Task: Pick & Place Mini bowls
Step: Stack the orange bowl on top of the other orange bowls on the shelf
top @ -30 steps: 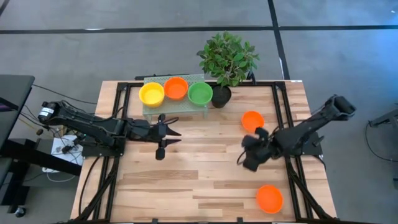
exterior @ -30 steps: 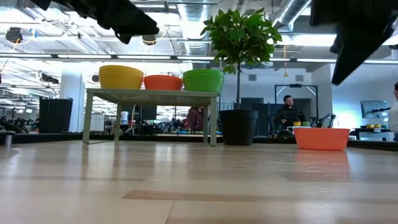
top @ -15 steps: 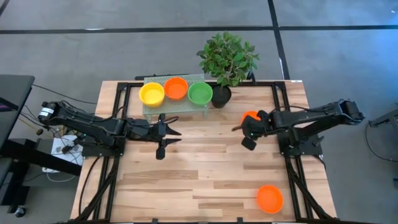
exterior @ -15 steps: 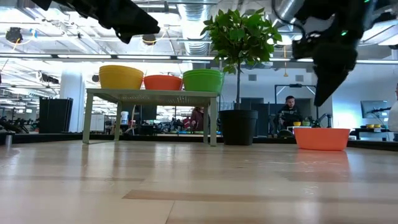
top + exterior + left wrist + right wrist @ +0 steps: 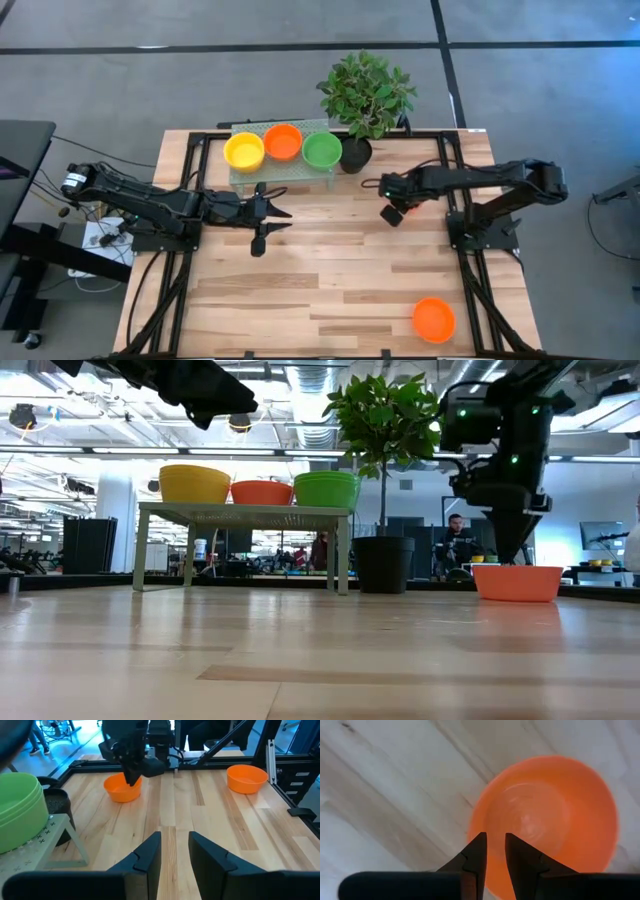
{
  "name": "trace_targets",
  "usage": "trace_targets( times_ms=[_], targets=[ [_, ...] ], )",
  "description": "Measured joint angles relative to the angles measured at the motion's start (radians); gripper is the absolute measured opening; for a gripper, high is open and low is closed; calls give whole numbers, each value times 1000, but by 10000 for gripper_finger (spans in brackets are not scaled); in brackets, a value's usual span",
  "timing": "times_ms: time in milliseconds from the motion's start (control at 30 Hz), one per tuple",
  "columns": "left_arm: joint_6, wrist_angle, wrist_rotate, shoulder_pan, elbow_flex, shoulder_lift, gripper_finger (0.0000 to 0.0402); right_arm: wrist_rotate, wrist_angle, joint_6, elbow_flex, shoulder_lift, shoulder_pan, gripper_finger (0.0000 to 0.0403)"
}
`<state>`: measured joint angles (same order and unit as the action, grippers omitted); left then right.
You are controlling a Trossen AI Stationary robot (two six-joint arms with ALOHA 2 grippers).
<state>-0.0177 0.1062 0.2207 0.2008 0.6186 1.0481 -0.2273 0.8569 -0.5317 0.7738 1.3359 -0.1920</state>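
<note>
An orange mini bowl (image 5: 545,820) sits on the table right of the plant pot; my right arm hides most of it in the high view. My right gripper (image 5: 494,851) points down over its rim, open by a narrow gap, one finger outside the wall and one over the inside. It shows above the bowl (image 5: 517,582) in the low view. A second orange bowl (image 5: 434,318) rests near the table's near right corner. Yellow (image 5: 244,151), orange (image 5: 283,141) and green (image 5: 322,150) bowls stand on a small rack. My left gripper (image 5: 284,219) waits left of centre, open by a narrow gap. My right gripper comes from above, pointing down, at the orange bowl's rim (image 5: 476,822) on its near left side. One finger (image 5: 475,855) stands outside the wall and the other (image 5: 516,855) over the hollow. Whether either finger touches the bowl, I cannot tell.
The pale green rack (image 5: 280,172) stands at the far edge, with a black pot (image 5: 355,155) holding a leafy plant beside it. Bare wood lies between the two arms and toward the near edge. People and desks show in the room beyond the table.
My right arm has swung from the table's right middle toward the far edge, to the orange bowl by the plant pot. It has tipped its gripper to point down and lowered it to the bowl's rim. The bowls have stayed where they were.
</note>
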Motion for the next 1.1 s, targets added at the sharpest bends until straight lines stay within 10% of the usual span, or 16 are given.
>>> trace_targets(
  times_ms=[1100],
  targets=[
    [0, 0, 3, 0, 0, 0, 100, 129, -57, 8, 1, 30, -26, 64]
  ],
)
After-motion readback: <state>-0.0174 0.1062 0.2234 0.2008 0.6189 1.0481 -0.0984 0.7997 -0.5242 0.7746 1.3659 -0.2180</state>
